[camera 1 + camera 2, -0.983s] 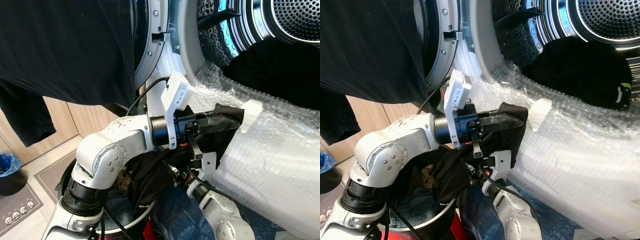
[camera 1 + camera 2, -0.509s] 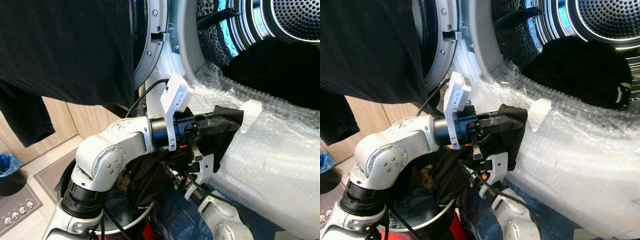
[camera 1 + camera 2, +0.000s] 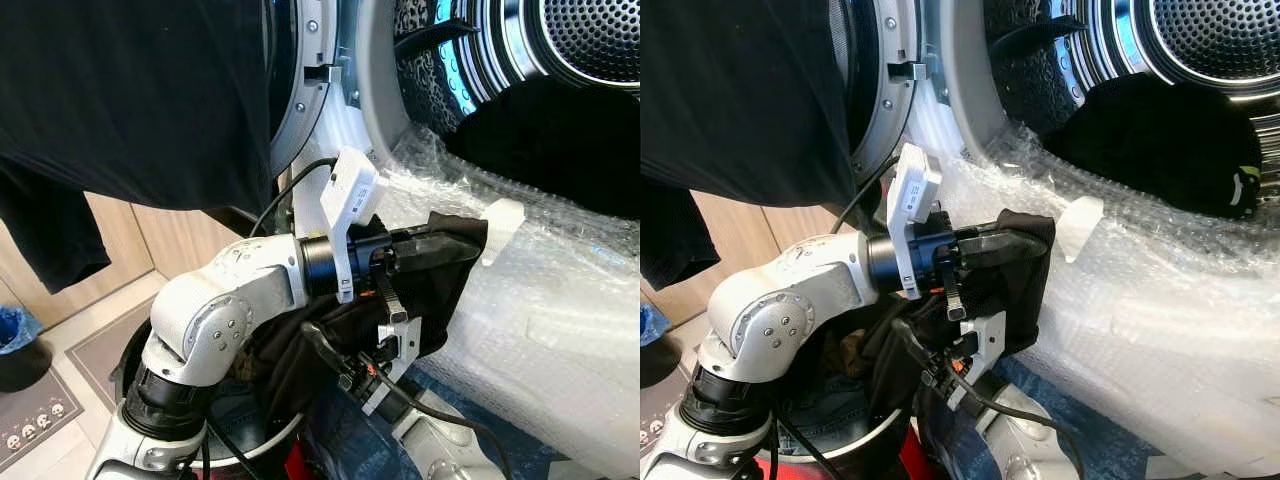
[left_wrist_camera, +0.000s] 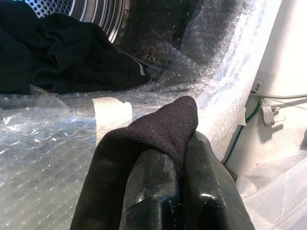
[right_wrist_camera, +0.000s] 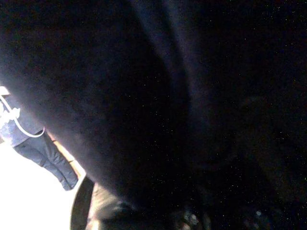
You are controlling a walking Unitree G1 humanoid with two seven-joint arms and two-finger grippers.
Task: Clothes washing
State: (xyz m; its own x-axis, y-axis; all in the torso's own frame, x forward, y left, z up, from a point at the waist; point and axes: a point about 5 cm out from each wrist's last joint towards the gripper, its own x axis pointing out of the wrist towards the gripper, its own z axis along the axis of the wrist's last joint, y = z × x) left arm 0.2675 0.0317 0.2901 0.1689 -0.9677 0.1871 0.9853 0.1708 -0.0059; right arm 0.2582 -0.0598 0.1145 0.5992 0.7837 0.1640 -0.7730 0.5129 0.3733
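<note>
Black garment, a knit cloth, hangs from the left gripper just outside the drum mouth, its lower folds trailing down toward the round laundry basket below. Washing machine drum, perforated steel with a ribbed rim, occupies the upper right; a heap of dark clothes already lies inside it, leaving open room above the heap. Clear bubble wrap covers the drum's lower lip and the machine front, so the edge over which cloth must pass is padded. A large black shirt drapes over the open round door at upper left.

The left arm, silver and bent at the elbow, reaches level toward the lip. The left wrist view shows its two black fingers pressed together with the cloth pinched between them, the tip of the cloth pointing at the taped wrap; the eye views show the fingers on top of the fabric.

The right gripper sits low beneath the hanging cloth; its wrist mount shows, and whether its fingers are open or closed cannot be told. The right wrist view is nearly black with fabric.
</note>
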